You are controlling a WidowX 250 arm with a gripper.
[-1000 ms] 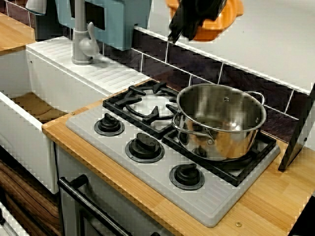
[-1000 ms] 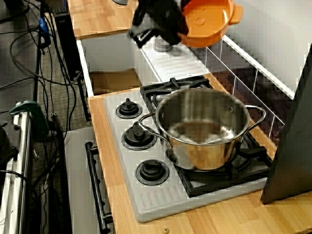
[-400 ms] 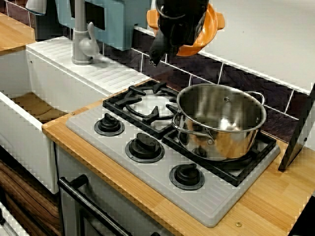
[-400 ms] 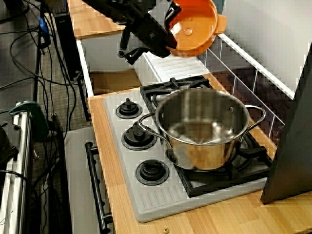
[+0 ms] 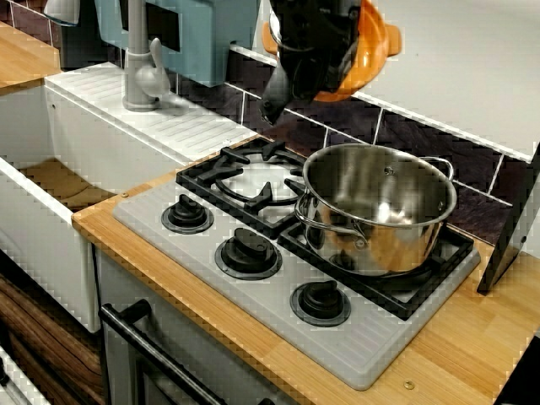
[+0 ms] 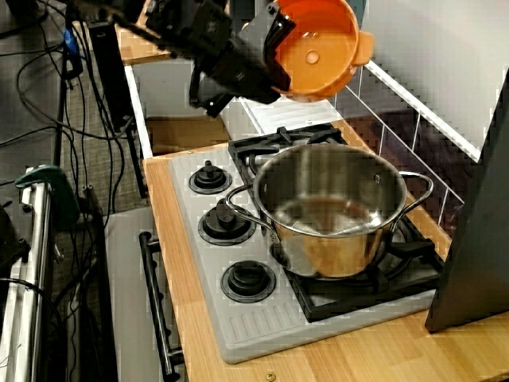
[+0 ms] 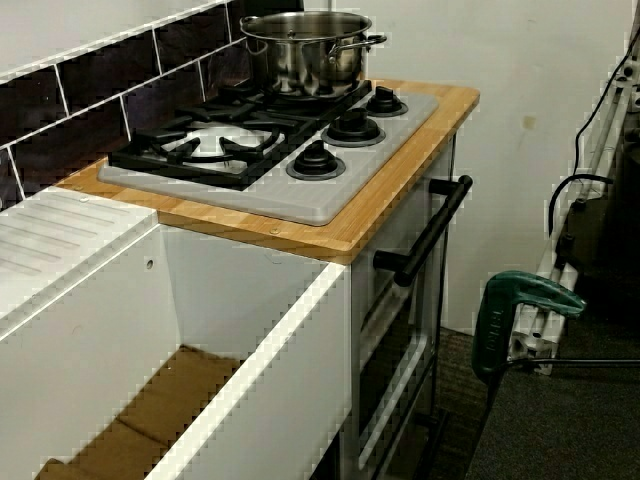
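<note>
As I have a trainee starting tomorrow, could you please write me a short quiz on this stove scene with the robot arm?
1. What does the gripper hold? A) a steel lid B) an orange bowl C) a sponge
2. True or false: the steel pot stands on the hob, while the orange bowl is held in the air.
3. How many knobs line the front of the hob?
Key: 1 B; 2 true; 3 three.
</note>
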